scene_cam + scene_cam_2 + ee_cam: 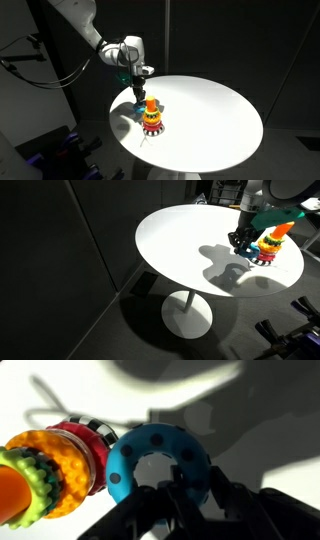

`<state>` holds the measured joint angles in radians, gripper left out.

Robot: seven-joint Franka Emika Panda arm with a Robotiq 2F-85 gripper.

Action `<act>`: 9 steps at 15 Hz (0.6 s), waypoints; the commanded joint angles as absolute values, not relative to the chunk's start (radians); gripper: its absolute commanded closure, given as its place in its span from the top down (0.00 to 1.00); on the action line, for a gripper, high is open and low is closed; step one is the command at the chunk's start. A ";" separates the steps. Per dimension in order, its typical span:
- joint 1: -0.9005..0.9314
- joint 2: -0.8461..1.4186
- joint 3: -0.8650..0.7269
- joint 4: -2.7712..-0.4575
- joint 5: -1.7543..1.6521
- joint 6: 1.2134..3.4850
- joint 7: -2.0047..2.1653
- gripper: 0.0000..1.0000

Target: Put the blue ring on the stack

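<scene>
Blue ring [155, 438] is held just beside the stack [62, 465] over the white worktop [220, 110].
In the wrist view the dark jaws come from the bottom edge and are clamped on the lower part of the dotted blue ring, in the middle of the frame. The stack, with its red, orange and green rings, lies at the lower left. Whether ring and stack touch, I cannot tell. In both exterior views the ring is left of the stack [151, 116].

Blue ring [160, 438] glossy dimpled plastic; stack [58, 468] knobbly plastic; table [215, 110] smooth matt.
</scene>
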<state>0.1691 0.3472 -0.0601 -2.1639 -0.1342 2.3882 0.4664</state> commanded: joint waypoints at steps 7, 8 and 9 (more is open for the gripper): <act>0.164 0.239 -0.036 -2.092 -0.164 2.177 0.461 0.11; 0.163 0.228 -0.032 -2.086 -0.167 2.159 0.460 0.11; 0.163 0.216 -0.030 -2.082 -0.172 2.143 0.463 0.11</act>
